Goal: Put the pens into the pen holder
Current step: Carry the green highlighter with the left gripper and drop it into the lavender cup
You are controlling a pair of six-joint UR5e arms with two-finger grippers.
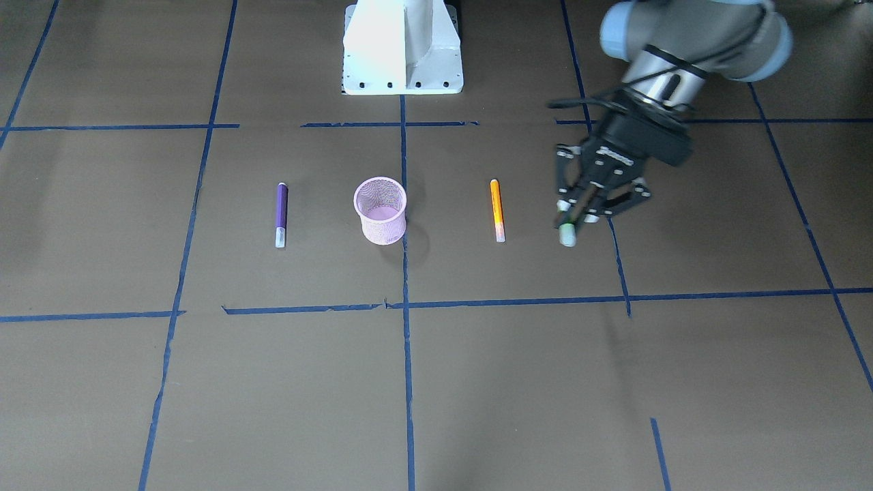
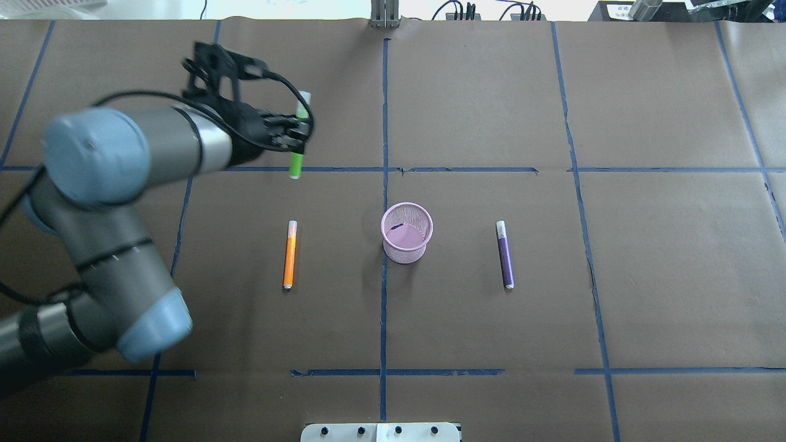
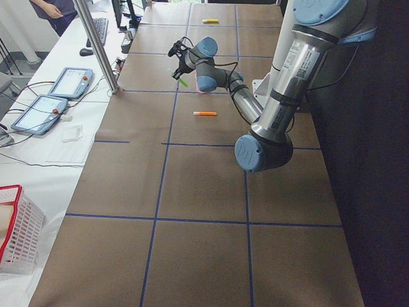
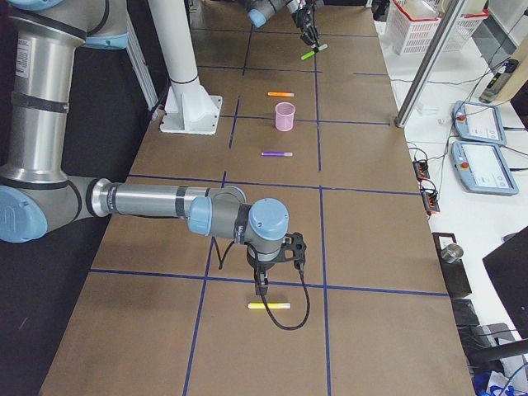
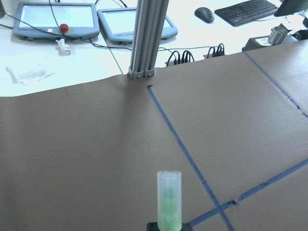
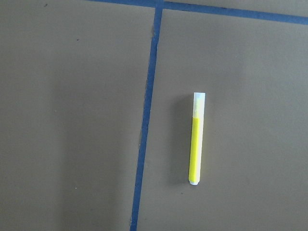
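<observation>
Counter (image 2: 491,92) has orange pen (image 2: 289,255) and purple pen (image 2: 505,255) flanking pen holder (image 2: 406,240); left pincer (image 1: 576,215) clamped on raised green pen (image 2: 295,161); right pincer (image 4: 262,287), can't tell how open.

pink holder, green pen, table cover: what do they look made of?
pen holder: apparently metal wire mesh, matte pink coating; fine see-through grid.
green pen: likely plastic, smooth; translucent whitish cap.
table cover: probably brown paper, matte, divided by blue tape lines.

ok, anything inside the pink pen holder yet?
No pens: the pen holder shows a bare pink bottom, plus a small dark mark I can't identify. Its wall hides part of the floor.
</observation>
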